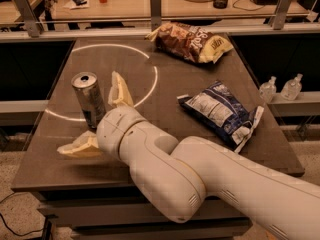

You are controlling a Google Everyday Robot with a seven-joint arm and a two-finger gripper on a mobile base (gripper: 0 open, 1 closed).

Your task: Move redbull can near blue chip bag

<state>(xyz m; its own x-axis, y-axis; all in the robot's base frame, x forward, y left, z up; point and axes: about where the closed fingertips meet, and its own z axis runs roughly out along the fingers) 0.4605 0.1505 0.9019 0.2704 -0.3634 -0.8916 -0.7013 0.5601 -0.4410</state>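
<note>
The redbull can (pixel 89 100) stands upright at the left of the dark table (pixel 170 84), silver with dark panels low down and a pull-tab top. The blue chip bag (pixel 223 112) lies crinkled at the right, well apart from the can. My gripper (pixel 96 118) is open, its cream fingers spread wide: one fingertip (pixel 118 86) sits just right of the can, the other (pixel 75 147) lies low in front of it. The can stands between the fingers, untouched as far as I can see. My white arm runs in from the lower right.
A brown and yellow chip bag (pixel 192 42) lies at the table's far edge. A white circle is marked on the tabletop (pixel 145 59). Two small bottles (pixel 280 88) stand on a ledge to the right. A rail and desk lie behind.
</note>
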